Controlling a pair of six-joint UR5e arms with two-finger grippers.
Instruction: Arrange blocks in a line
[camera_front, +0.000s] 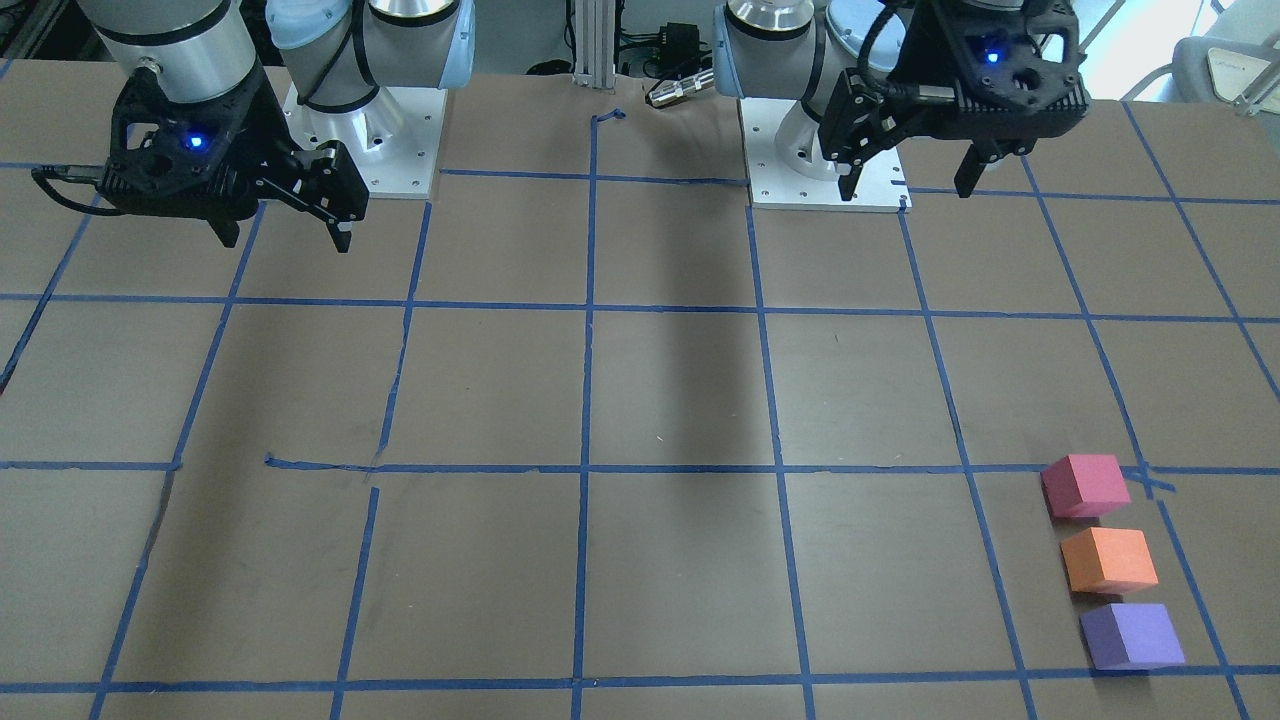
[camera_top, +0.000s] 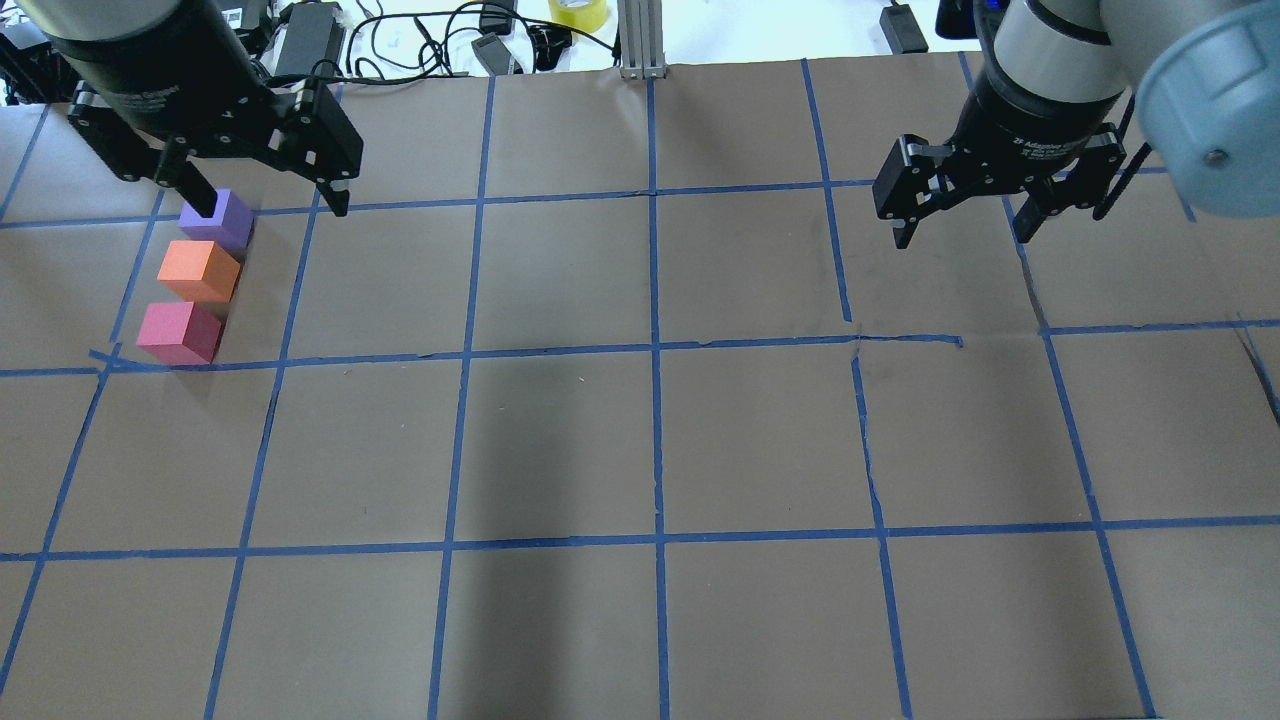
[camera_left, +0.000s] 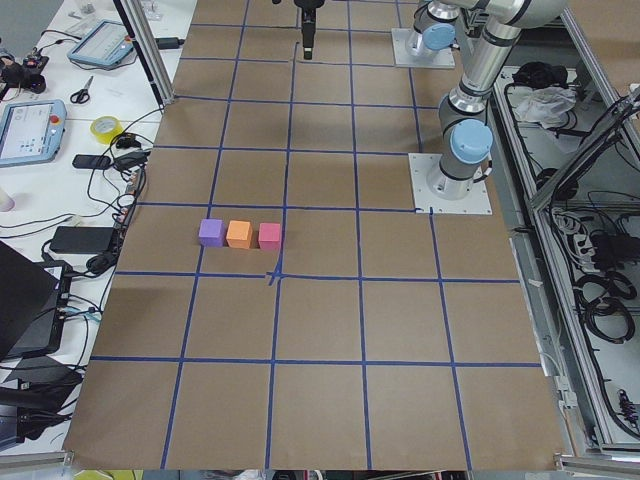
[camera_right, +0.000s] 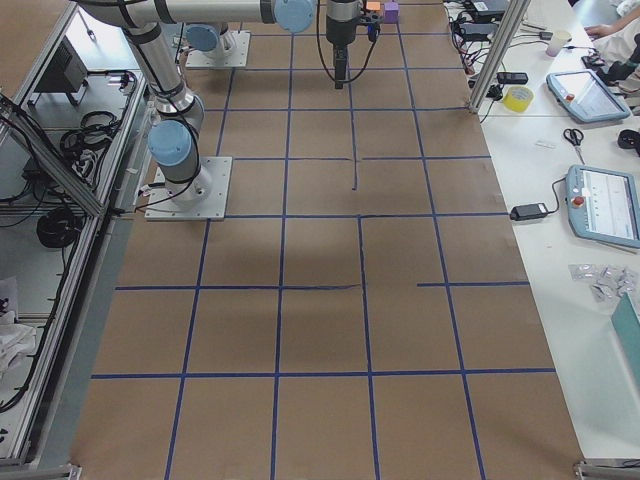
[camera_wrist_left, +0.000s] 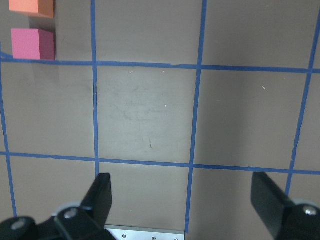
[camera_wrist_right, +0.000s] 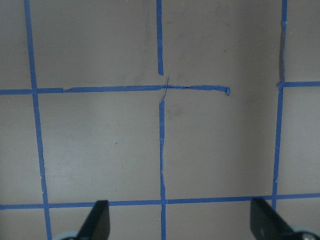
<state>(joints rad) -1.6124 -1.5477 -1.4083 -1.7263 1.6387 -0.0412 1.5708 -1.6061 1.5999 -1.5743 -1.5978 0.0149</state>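
Three blocks lie in a short row, close together, near a blue tape crossing on the robot's left side of the table: purple (camera_top: 218, 220), orange (camera_top: 198, 271), pinkish-red (camera_top: 178, 333). They also show in the front view as pinkish-red (camera_front: 1085, 486), orange (camera_front: 1108, 560) and purple (camera_front: 1130, 635), and in the exterior left view. My left gripper (camera_top: 272, 205) is open and empty, raised above the table; the left wrist view shows the pinkish-red block (camera_wrist_left: 32, 43) far off at the upper left. My right gripper (camera_top: 960, 238) is open and empty, raised over bare paper.
Brown paper with a blue tape grid (camera_top: 655, 350) covers the table. White base plates (camera_front: 825, 190) stand at the robot's side. An aluminium post (camera_top: 640, 40), cables and a tape roll lie past the far edge. A bench with tablets (camera_left: 30, 130) runs alongside.
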